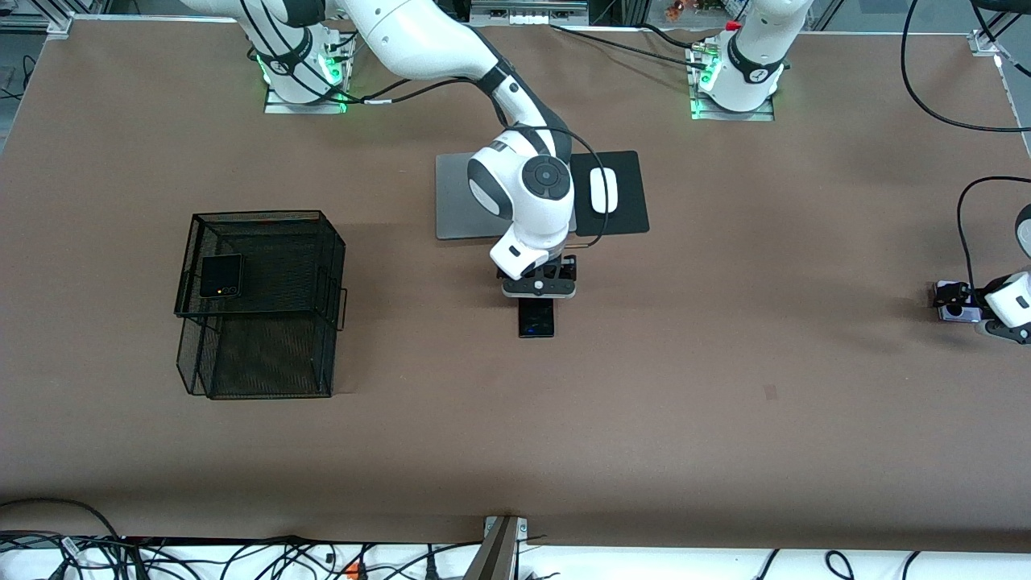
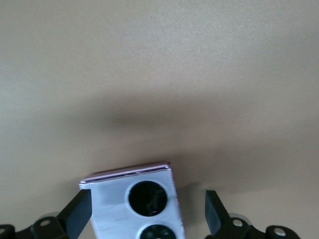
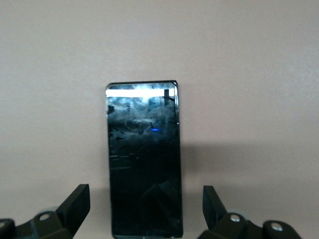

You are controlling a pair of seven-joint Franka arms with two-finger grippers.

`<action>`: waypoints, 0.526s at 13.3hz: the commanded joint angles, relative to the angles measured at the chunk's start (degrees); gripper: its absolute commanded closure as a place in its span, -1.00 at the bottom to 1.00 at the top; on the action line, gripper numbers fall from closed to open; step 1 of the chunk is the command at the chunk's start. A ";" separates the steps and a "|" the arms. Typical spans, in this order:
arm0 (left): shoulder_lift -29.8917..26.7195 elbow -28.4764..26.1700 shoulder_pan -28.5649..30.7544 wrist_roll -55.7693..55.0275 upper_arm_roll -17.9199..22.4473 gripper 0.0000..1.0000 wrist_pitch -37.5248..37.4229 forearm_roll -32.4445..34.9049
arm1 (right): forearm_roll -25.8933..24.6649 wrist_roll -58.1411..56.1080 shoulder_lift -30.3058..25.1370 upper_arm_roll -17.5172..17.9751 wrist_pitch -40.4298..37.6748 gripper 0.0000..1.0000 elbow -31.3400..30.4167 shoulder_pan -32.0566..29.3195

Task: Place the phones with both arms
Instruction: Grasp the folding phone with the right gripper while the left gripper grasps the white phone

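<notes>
Right tool [image 3: 144, 209] is hanging open over the slim black phone [image 3: 144, 159], a glossy slab lying flat mid-worktop [image 1: 725, 403], nearer the camera than the laptop [image 1: 451, 201]. Left tool [image 2: 147, 211] is hanging open around the lavender phone [image 2: 133, 204], showing 2 black lenses, at the left arm's end. The squarish black phone [image 1: 220, 275] is lying in the mesh basket [image 1: 266, 322].

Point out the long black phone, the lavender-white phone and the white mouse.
long black phone [image 3: 144, 164]: right wrist view, middle of screen.
lavender-white phone [image 2: 112, 199]: left wrist view, pale back beside lens.
white mouse [image 1: 603, 191]: front view, top centre.
</notes>
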 commanded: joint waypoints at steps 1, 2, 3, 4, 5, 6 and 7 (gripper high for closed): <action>-0.41 -0.84 1.35 0.62 -0.95 -1.00 0.25 -3.43 | -0.01 0.49 1.95 -0.55 0.18 -1.00 1.35 0.34; -0.41 -0.66 1.44 0.17 -0.87 -1.00 0.25 -3.43 | 0.08 0.48 2.22 -0.55 0.80 -1.00 1.26 0.34; -0.58 -0.31 1.61 -0.09 -0.78 -1.00 0.34 -3.34 | 0.17 0.31 2.22 -0.46 1.59 -1.00 0.39 0.34; -1.02 0.04 1.79 -0.09 -0.78 -1.00 0.34 -3.00 | 0.34 0.05 2.22 -0.46 2.81 -1.00 -0.23 0.43; -1.11 0.39 1.79 -0.18 -0.69 -1.00 0.34 -2.91 | 0.43 0.05 2.22 -0.46 3.95 -1.00 -0.49 0.43; -1.02 0.31 1.88 -0.27 -0.69 -1.00 0.51 -2.90 | 0.52 -0.04 2.31 -0.46 4.58 -1.00 -0.58 0.52; -1.02 0.31 1.88 -1.14 -0.69 -1.00 0.52 -2.82 | 0.52 -0.13 2.57 -0.46 4.84 -1.00 -0.93 0.52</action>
